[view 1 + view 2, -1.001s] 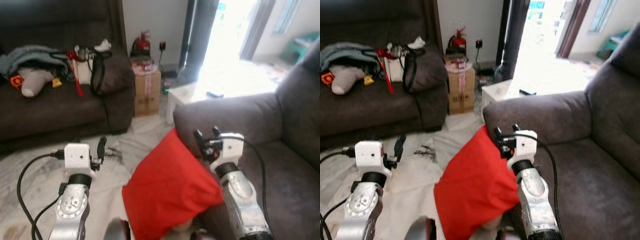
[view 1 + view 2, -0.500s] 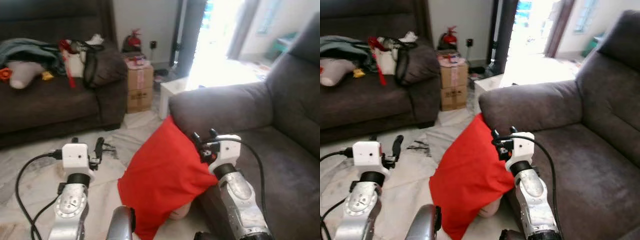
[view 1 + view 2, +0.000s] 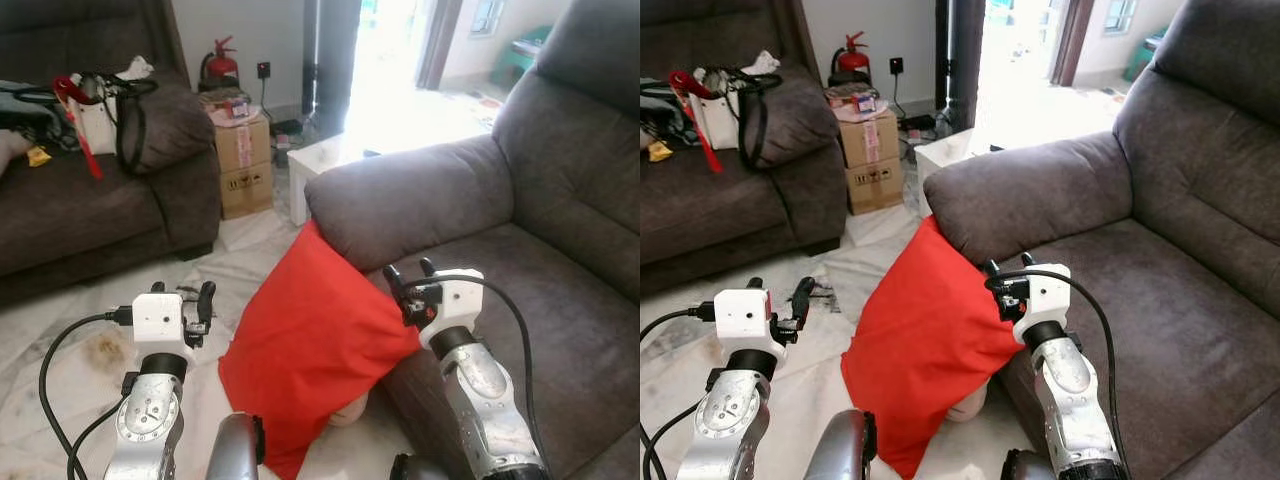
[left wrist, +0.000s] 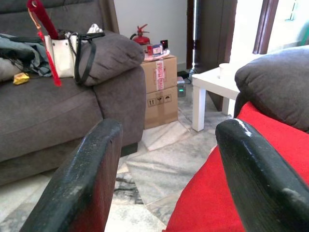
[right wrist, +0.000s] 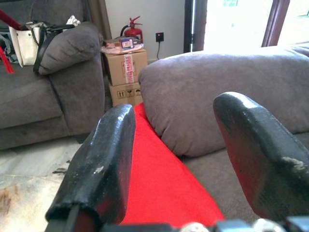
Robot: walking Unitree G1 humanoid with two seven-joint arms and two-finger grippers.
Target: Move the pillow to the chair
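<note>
Grey armchair [image 3: 560,260] stood ahead; red pillow [image 3: 310,350] leaned against its arm, not yet seated. Left gripper [image 3: 180,295] and right gripper [image 3: 408,275] were spread, empty.

The pillow [image 3: 315,370] is a plain bright red with no pattern. The chair [image 3: 1160,210] it leans on is dark grey-brown fabric, as is the sofa [image 3: 90,210] across the room. The floor [image 3: 70,350] is pale marble with grey veining and a brownish stain. Each claw has black fingers [image 4: 82,188] on a white block and a silver arm [image 3: 150,425]. A brown cardboard box [image 3: 243,165] bears pinkish tape; the fire extinguisher [image 3: 220,65] is red; the bag [image 3: 100,110] is white with black straps.
</note>
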